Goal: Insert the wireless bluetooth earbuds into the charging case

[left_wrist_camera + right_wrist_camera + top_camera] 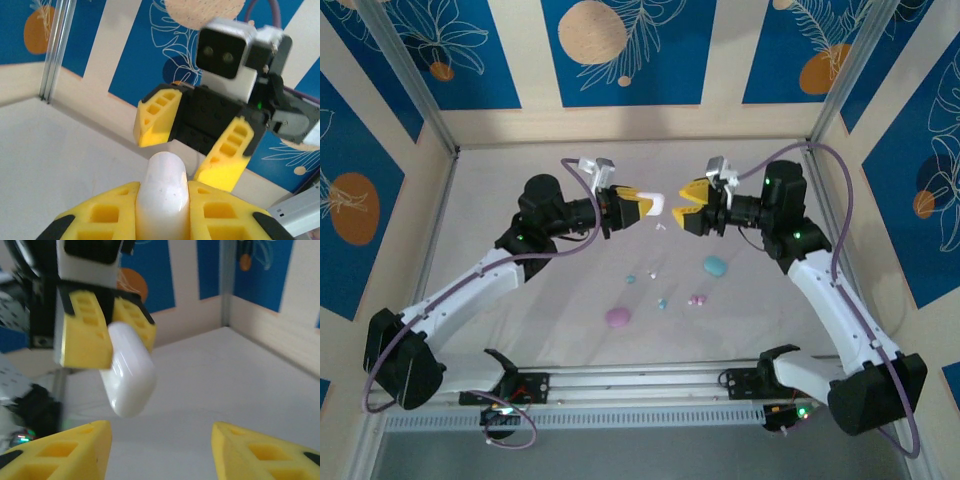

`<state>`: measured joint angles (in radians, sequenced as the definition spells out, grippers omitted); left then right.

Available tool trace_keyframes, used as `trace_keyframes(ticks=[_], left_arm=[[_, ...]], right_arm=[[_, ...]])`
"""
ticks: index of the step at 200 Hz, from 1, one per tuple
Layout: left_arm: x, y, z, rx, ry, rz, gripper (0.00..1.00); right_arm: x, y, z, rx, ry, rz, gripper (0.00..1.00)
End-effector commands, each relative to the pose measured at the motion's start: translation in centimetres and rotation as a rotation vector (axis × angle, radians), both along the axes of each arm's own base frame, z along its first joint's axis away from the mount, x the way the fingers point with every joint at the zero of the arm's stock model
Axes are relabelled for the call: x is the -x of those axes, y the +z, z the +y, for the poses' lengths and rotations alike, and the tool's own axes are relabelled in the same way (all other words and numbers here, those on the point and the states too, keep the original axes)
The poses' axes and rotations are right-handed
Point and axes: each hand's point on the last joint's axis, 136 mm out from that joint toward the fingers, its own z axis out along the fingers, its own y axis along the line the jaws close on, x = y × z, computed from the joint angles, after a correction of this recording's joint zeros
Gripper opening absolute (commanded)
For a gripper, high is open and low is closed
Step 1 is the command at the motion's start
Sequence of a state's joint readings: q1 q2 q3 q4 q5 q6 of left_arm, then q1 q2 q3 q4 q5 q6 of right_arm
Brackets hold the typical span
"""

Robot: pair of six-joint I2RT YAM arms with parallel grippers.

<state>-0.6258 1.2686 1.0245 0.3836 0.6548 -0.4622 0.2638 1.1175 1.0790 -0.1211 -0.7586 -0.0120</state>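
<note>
My left gripper (645, 205) is shut on a white pebble-shaped charging case (657, 203), held up above the table; the case's lid is closed. In the left wrist view the case (162, 195) stands wedged between my yellow fingers (100, 215). My right gripper (685, 208) faces it from the right, open and holding nothing, a small gap away. From the right wrist, the case (130, 375) hangs just beyond my open right gripper (160, 445). Tiny earbuds lie on the table below: white (661, 228), teal (631, 278) and pink (697, 298).
A teal case (715, 265) lies on the table under the right arm and a pink case (618, 317) near the front. Another teal bud (662, 302) sits between them. Patterned walls enclose the white table (520, 180) on three sides.
</note>
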Motion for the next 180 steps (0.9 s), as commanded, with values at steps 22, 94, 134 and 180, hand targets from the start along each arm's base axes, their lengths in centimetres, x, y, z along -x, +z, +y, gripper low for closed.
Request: trace_keyframes(ticks=[22,94,134,180], left_arm=[[0.8,1.9,0.1,0.049,-0.027,-0.109,0.11],[1.3,2.3,-0.2,0.077,-0.074,-0.087,0.11],[1.6,2.5,-0.4,0.078,-0.101,-0.077,0.11],[1.7,2.5,-0.6,0.082,-0.118,-0.055,0.12]], right_arm=[[2.1,2.2,1.2,-0.075,0.207,0.321,0.48],[1.7,2.7,2.2,-0.071,0.247,0.307,0.48],[1.5,3.2,3.0,-0.072,0.277,0.283,0.4],[1.8,3.6,3.2,-0.079,0.324,0.268,0.35]])
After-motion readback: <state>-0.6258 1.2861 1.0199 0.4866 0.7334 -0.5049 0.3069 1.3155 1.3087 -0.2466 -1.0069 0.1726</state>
